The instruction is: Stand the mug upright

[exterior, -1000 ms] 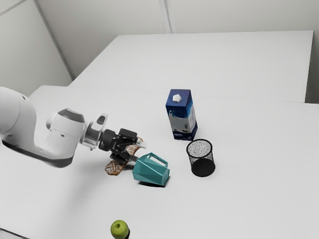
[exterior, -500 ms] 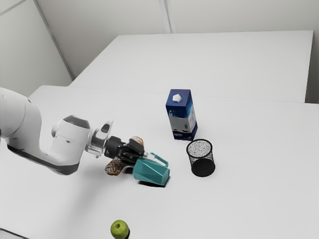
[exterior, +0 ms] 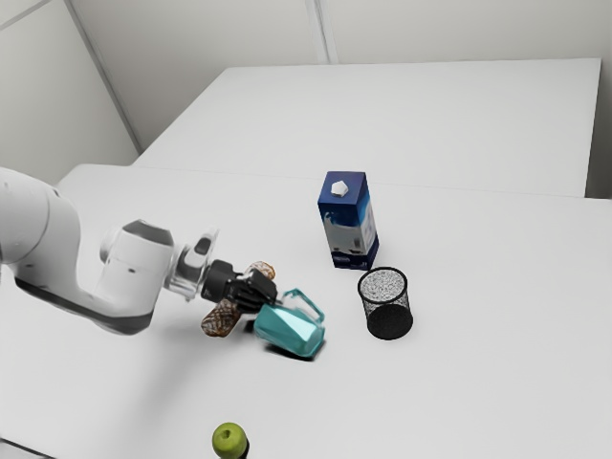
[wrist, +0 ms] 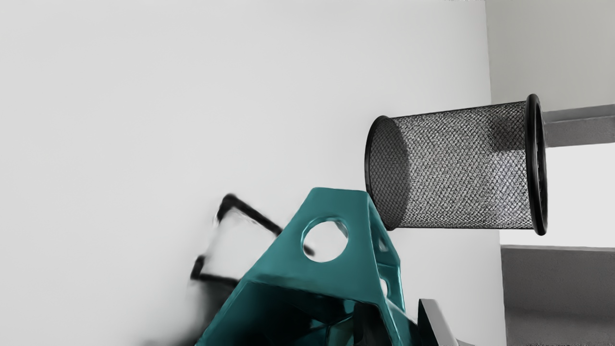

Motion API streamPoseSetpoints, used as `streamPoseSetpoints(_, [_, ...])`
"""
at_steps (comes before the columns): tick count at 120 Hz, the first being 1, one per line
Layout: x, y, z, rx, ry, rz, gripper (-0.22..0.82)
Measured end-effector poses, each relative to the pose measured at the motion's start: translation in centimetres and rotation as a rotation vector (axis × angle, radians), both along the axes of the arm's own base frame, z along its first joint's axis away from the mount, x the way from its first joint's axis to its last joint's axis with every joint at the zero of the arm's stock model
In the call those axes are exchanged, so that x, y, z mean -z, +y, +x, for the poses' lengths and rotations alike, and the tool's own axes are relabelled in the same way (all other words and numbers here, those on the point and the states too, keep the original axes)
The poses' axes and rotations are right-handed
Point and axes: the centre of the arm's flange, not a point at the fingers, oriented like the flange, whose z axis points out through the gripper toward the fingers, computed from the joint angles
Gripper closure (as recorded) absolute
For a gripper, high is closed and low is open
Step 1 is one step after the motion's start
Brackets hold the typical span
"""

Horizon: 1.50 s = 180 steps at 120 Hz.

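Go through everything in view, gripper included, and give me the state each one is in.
Mug: tipped over, not upright.
Gripper: at the mug.
Mesh cup: standing upright, open at the top.
Carton: standing upright, white cap on.
Bread: lying on the table, partly hidden by the gripper.
Apple: whole.

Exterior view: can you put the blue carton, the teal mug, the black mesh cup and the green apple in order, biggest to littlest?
1. Blue carton
2. Teal mug and black mesh cup: they look too alike in size to rank
3. Green apple
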Motion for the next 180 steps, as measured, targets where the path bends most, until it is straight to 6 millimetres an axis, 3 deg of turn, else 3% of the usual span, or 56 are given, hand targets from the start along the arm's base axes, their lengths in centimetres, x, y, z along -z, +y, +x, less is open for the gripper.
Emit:
streamPoseSetpoints(30, [-0.9,-1.6,0.2,0.035,-0.029,0.005,0.79])
streamPoseSetpoints(72, [-1.8,-1.3,0.7,0.034,-0.056,0.007,0.76])
streamPoseSetpoints(84, [-4.0,-1.1,1.0,0.043,-0.099,0.008,0.77])
streamPoseSetpoints(99, [-9.4,-1.2,2.9,0.15,-0.194,0.097,0.79])
streamPoseSetpoints(115, [-14.8,-0.6,5.8,0.325,-0.258,0.325,0.79])
streamPoseSetpoints(130, [-16.7,1.8,8.8,0.432,-0.221,0.593,0.79])
streamPoseSetpoints(144, [-16.4,10.6,9.4,0.349,-0.093,0.777,0.79])
streamPoseSetpoints(150, [-15.8,13.0,9.2,0.314,-0.037,0.823,0.79])
streamPoseSetpoints(164, [-13.1,15.2,9.6,0.268,0.056,0.913,0.79])
streamPoseSetpoints(180, [-10.1,15.8,10.6,0.21,0.11,0.981,0.79])
